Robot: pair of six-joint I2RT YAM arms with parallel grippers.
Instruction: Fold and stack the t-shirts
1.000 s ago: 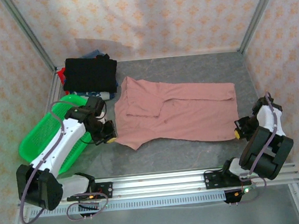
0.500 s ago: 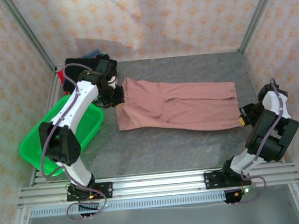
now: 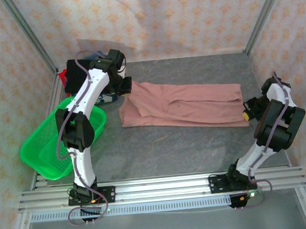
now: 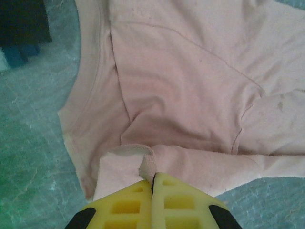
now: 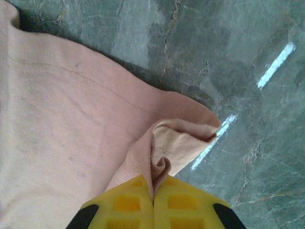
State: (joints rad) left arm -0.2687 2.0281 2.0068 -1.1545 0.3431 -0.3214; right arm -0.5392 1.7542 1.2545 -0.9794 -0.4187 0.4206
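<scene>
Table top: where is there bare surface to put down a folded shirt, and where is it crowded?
Free: the strip between the pink t-shirt and the near rail, and the band between it and the back wall. Crowded: the far-left corner, with the folded stack, green basket and left arm.

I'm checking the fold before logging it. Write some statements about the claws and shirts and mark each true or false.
1. The left claw is shut on the pink shirt. True.
2. The right claw hangs open. False: it is shut on the pink shirt's edge.
3. The pink shirt lies in the basket. False: it lies on the table, right of the basket.
4. A black shirt sits in the far left corner. True.
</scene>
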